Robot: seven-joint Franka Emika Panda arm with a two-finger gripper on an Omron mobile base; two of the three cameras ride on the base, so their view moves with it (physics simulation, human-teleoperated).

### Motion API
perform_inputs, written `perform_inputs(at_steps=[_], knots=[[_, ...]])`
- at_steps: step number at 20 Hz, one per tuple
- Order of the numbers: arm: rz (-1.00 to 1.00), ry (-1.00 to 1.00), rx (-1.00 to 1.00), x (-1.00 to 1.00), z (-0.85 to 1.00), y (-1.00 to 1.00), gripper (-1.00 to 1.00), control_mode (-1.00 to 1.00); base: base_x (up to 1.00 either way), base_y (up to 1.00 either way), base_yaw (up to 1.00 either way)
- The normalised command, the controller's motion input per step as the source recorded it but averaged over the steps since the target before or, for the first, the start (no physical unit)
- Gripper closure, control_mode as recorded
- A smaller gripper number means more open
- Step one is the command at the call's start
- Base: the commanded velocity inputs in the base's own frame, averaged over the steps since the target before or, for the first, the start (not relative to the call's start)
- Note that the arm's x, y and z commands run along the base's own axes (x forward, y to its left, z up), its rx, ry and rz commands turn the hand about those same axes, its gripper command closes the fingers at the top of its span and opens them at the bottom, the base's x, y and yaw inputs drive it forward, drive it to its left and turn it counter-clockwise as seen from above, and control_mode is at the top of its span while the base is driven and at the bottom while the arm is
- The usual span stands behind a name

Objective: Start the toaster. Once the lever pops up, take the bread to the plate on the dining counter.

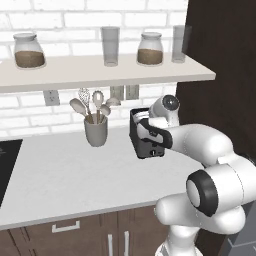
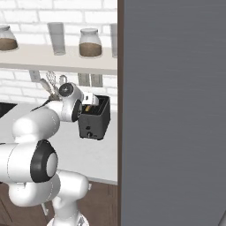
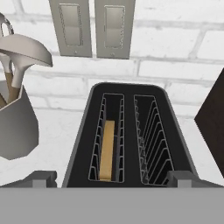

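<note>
The black two-slot toaster (image 1: 150, 149) (image 2: 93, 122) (image 3: 81, 151) stands on the white kitchen counter against the brick wall. In the hand view I look straight down into its slots. The tan bread (image 3: 106, 151) sits upright in the left slot, and the right slot is empty. My gripper (image 3: 113, 178) (image 2: 92, 101) hovers just above the toaster's near end, open, with one fingertip on each side of the toaster and nothing between them. The plate and the dining counter are out of view.
A grey utensil cup (image 1: 96, 131) (image 3: 15, 127) with spoons and a whisk stands left of the toaster. A shelf (image 1: 100, 72) with jars and glasses hangs above. A tall dark panel (image 1: 220, 60) (image 2: 172, 110) rises right of the toaster. A black cooktop (image 1: 7, 160) lies at the far left.
</note>
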Motion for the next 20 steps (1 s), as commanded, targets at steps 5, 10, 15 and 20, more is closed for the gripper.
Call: perform_inputs(at_steps=[5,10,15,20], knots=[[0.0,0.0,0.0,0.0,0.0,0.0,-1.0,-1.0,0.0,0.0,0.0],[0.0,0.0,0.0,0.0,0.0,0.0,-1.0,-1.0,0.0,0.0,0.0],[0.0,0.0,0.0,0.0,0.0,0.0,-1.0,-1.0,0.0,0.0,0.0],[0.0,0.0,0.0,0.0,0.0,0.0,-1.0,-1.0,0.0,0.0,0.0]])
